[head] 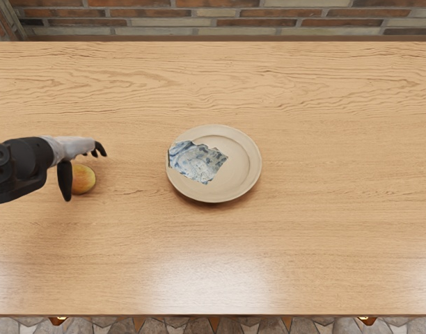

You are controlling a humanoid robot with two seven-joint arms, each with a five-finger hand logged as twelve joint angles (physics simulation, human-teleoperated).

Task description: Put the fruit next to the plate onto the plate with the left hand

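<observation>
On the wooden worktop (303, 264), at nine o'clock from the round beige ceramic plate (249, 163) and well apart from it, the small round yellow-orange fruit (85, 179) lies just at six o'clock of the left robot hand (74, 149), whose fingers are spread and hold nothing.

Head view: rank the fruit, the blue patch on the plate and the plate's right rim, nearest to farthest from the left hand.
1. Fruit, right at the left hand, far left of picture.
2. Blue patch, on the left half of the plate.
3. Plate's right rim, farthest right.
</observation>
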